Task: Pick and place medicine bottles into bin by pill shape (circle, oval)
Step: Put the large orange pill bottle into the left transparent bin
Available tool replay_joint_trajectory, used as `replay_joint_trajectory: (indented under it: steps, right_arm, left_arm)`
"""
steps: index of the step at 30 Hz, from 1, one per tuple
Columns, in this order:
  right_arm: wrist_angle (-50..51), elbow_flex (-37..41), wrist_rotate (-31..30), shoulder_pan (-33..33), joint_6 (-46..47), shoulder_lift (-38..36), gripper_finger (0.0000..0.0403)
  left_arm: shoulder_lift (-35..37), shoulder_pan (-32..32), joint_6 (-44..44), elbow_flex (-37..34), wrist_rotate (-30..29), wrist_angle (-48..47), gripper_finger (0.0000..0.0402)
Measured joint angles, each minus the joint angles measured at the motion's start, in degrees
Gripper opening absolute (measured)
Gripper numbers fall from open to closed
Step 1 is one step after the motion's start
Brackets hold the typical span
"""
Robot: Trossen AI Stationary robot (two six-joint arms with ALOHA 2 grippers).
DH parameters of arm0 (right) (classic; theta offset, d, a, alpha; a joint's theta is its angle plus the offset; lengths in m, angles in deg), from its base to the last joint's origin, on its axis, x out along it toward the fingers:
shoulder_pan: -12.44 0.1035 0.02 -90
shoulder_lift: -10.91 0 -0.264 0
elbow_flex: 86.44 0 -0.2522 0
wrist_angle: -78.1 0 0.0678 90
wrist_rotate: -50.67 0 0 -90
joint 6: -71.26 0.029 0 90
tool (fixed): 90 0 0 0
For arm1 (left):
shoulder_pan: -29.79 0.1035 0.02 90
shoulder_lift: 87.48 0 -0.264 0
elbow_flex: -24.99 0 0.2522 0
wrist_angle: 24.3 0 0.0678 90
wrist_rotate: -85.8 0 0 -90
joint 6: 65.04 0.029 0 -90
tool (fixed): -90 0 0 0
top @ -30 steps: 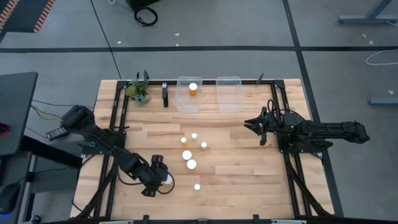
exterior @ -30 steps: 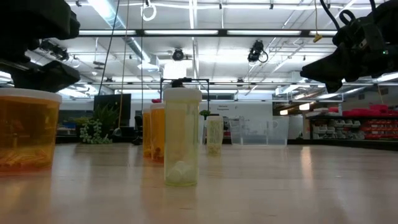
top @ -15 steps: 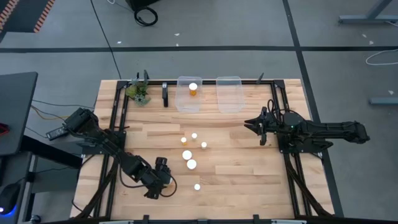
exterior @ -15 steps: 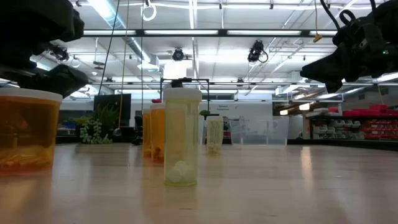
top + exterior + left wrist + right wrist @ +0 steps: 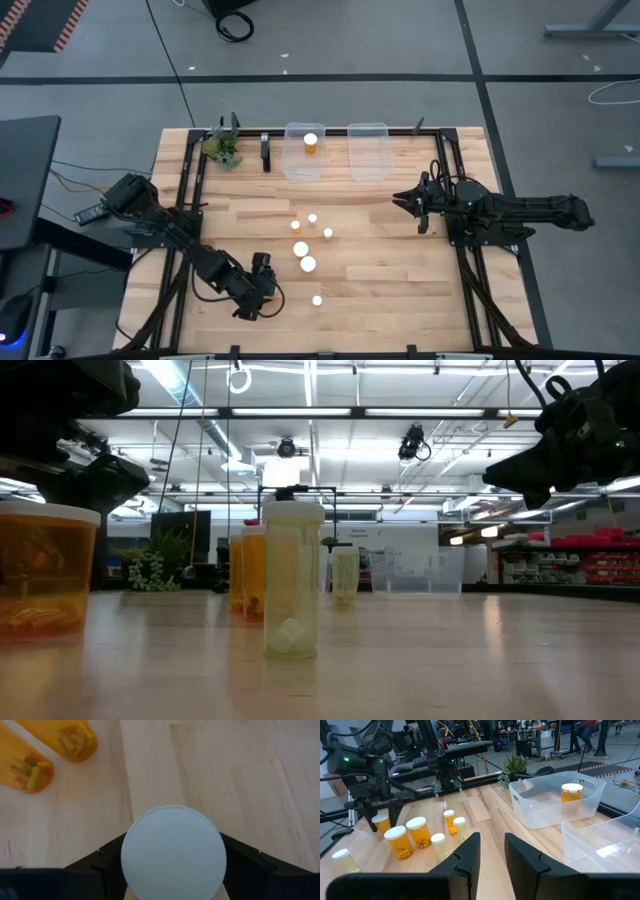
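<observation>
Medicine bottles: seeing six white caps bunched near the middle of the table from above, and nothing of the pills under them from there. Finding one more bottle standing inside the left bin, with the right bin just beside it holding nothing. Spotting a small green plant near the far left corner.

Looking for the big bottle near the front left of the table. Not seeing it from above, with the left gripper hanging right over it and hiding it. Seeing it from table height as a wide orange tub, cut off at the picture's edge, with the dark gripper just above its cap. Looking down past the left arm's fingers: seeing the round white cap filling the gap between them, jaws spread about as wide as the cap. Not being able to tell about touching. Also catching two orange bottles farther off, both cut off by the picture's edge.

Finding the right gripper waiting well apart, above the right side of the table, jaws parted a little and holding nothing.

Peering across the table: making out white round pills in the tall pale bottle, but not the pills in the orange ones behind it.
</observation>
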Motion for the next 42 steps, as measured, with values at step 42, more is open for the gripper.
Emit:
replay_joint_trajectory:
  steps: [42]
  right_arm:
    - [0.00,0.00,0.00,0.00,0.00,-0.01,0.0095]
  left_arm:
    - [8.36,12.29,13.73,2.21,2.50,-8.70,0.0200]
